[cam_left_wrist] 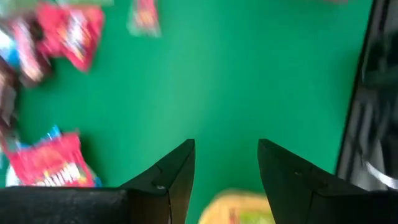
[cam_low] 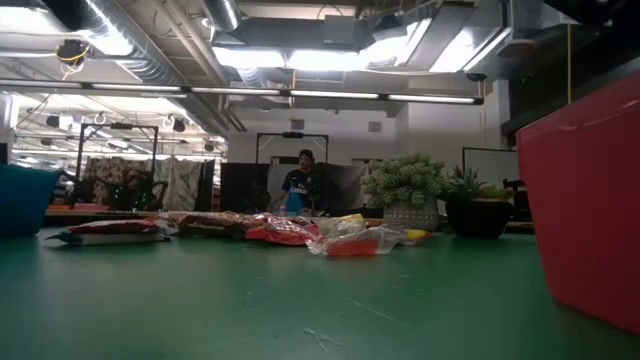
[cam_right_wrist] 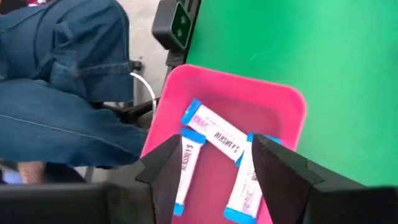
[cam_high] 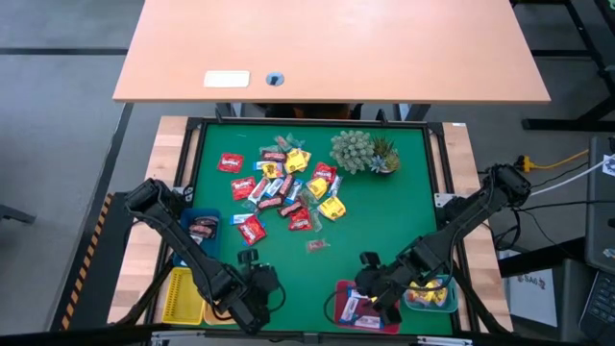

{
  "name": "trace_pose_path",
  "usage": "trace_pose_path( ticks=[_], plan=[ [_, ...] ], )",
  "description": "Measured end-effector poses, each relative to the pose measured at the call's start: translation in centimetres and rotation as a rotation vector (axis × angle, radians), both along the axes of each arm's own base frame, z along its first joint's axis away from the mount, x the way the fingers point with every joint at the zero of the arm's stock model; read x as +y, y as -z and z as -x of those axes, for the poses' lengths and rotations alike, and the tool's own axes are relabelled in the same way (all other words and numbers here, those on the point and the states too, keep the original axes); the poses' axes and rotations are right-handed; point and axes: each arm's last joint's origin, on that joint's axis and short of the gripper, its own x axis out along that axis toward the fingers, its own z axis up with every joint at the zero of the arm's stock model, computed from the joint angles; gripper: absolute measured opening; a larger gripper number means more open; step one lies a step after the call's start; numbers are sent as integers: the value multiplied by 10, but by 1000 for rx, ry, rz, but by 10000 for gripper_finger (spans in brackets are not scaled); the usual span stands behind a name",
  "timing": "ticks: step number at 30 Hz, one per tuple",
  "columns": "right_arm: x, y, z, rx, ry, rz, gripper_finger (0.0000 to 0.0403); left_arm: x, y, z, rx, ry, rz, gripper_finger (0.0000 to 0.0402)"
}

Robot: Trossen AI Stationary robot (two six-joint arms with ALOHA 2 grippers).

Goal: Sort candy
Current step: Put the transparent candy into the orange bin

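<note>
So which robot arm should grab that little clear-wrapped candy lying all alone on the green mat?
Probably the left. The left gripper is open and empty, with open mat between it and the lone clear-wrapped candy. The right gripper hangs over the pink plastic tray.

Two dark, near-black arms are showing jointed segments linked by rounded knuckles, the left arm and right arm each looking slim and matte. Each gripper's fingers are tapering into pointed black wedges with smooth flat faces.
</note>
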Motion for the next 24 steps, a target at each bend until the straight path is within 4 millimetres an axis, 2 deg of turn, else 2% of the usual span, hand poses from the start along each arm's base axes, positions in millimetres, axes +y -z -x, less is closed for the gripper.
trace_pose_path(
  ticks=[5,10,17,24],
  plan=[
    [0,0,0,-15,3,18,193,7,0,-19,-189,-77,-105,160],
    [0,0,0,-16,3,18,193,18,9,-48,-259,-46,-169,160],
    [0,0,0,-16,2,17,193,42,26,-84,-258,0,-228,160],
    [0,0,0,-15,2,18,193,77,45,-107,-162,-39,-164,165]
  ],
)
